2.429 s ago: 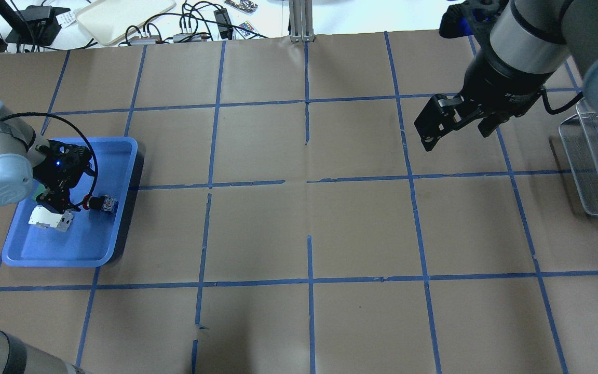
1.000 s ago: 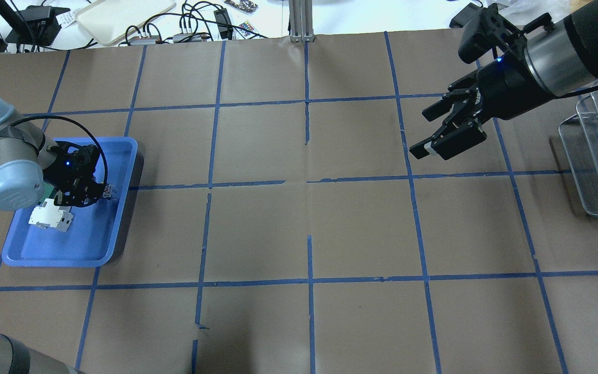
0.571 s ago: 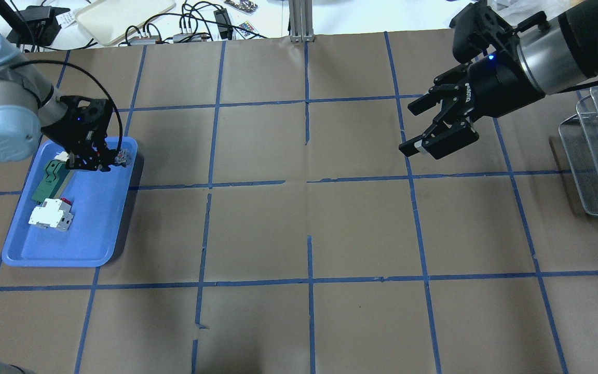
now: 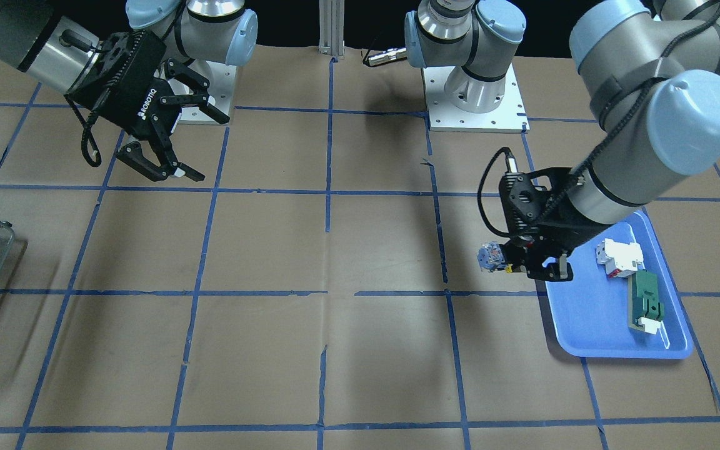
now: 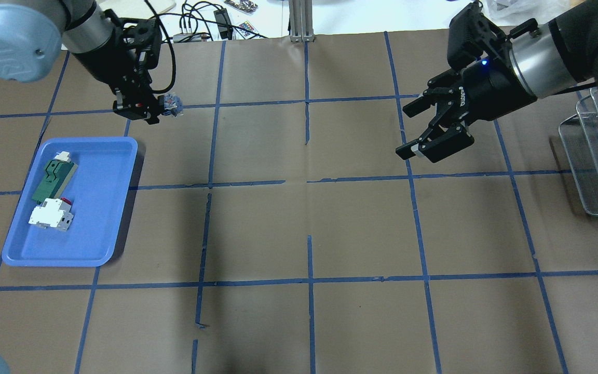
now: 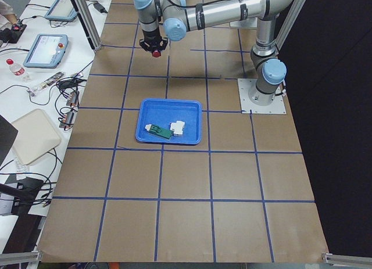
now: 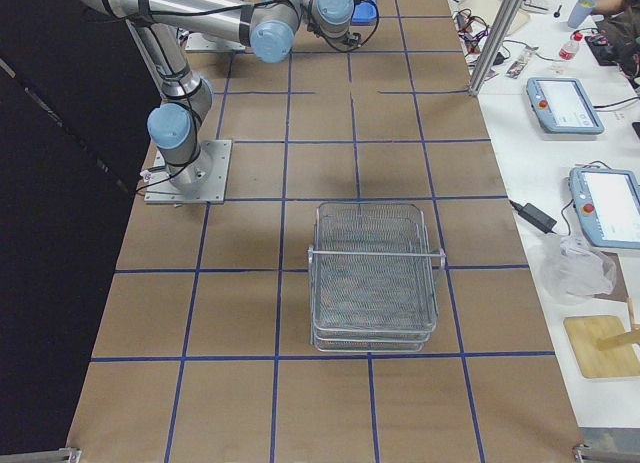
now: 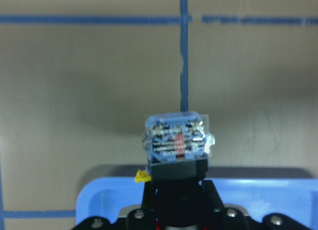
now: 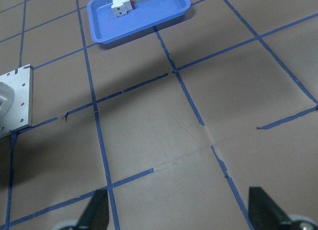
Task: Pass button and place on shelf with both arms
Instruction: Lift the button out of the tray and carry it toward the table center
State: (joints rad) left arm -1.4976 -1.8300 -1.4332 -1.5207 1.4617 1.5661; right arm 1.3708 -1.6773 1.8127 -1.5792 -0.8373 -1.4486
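My left gripper [image 5: 146, 106] is shut on the button [image 5: 172, 104] and holds it in the air past the blue tray's far right corner. The button's blue-and-clear rear block sticks out in front of the fingers in the left wrist view [image 8: 177, 143] and the front-facing view [image 4: 488, 256]. Its red cap shows from the exterior left view [image 6: 156, 53]. My right gripper [image 5: 409, 130] is open and empty over the table's right half, well apart from the button. It is also open in the front-facing view [image 4: 207, 147]. The wire-mesh shelf [image 5: 595, 171] stands at the right edge, also seen in the exterior right view [image 7: 375, 273].
The blue tray [image 5: 96, 218] on the left holds a white boxy component [image 5: 50, 214] and a green block [image 5: 54, 174]. Brown paper with a blue tape grid covers the table. Cables and devices lie beyond the far edge.
My left gripper closed on the button in the tray, lifted it out and carried it toward the far side and rightwards. My right gripper turned and shifted slightly left, staying open.
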